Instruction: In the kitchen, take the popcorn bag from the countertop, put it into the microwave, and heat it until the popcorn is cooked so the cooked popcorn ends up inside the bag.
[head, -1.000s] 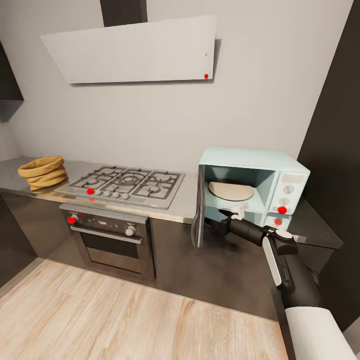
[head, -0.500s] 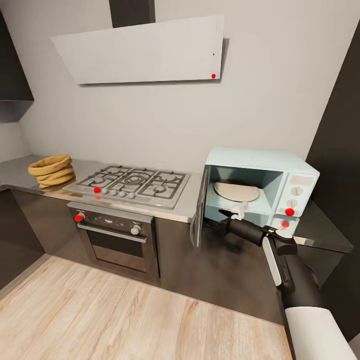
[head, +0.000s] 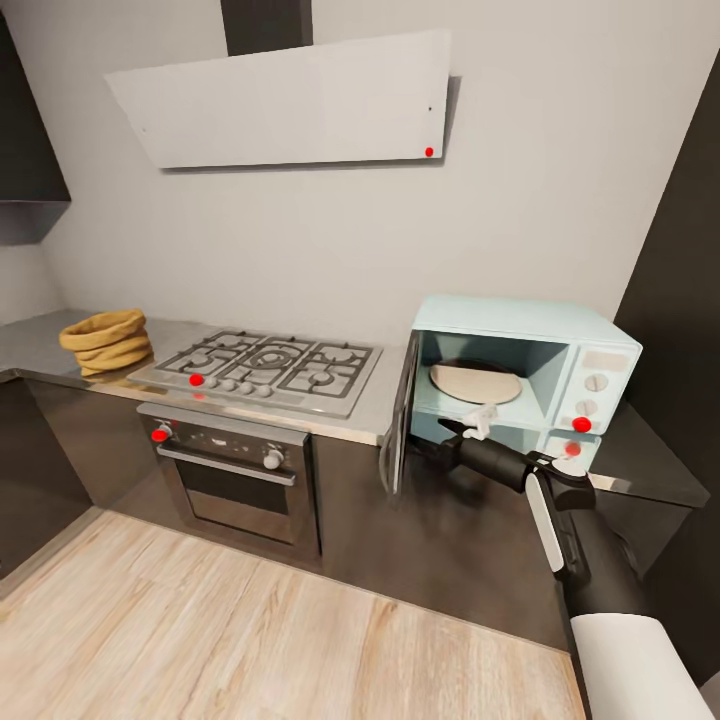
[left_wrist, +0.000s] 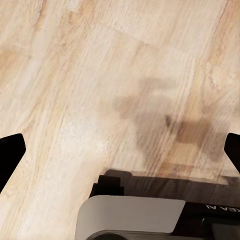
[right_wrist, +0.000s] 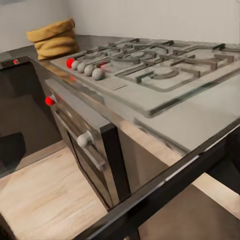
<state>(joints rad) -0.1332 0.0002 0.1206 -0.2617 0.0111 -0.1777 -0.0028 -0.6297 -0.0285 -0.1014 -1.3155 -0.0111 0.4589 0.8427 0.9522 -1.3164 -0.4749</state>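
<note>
From the head, the microwave (head: 520, 385) stands at the right end of the worktop (head: 375, 405) with its door (head: 398, 418) swung wide and a pale turntable (head: 473, 381) bare inside. The right pincer (head: 478, 422) hangs just before the opening, grasping nothing; whether it is released or clenched I cannot tell. The popcorn bag (head: 106, 341) sits upright, rolled mouth up, at the far left of the worktop beyond the hob (head: 265, 366).

The left wrist looks down at wood floor (left_wrist: 100, 90); dark fingertips (left_wrist: 10, 155) at both edges suggest a released left pincer.

The right wrist looks across the hob (right_wrist: 150, 67) to the bag (right_wrist: 54, 38), squat, wider than tall. Fetching it probably means rolling left, then gripping the rim gently.
</note>
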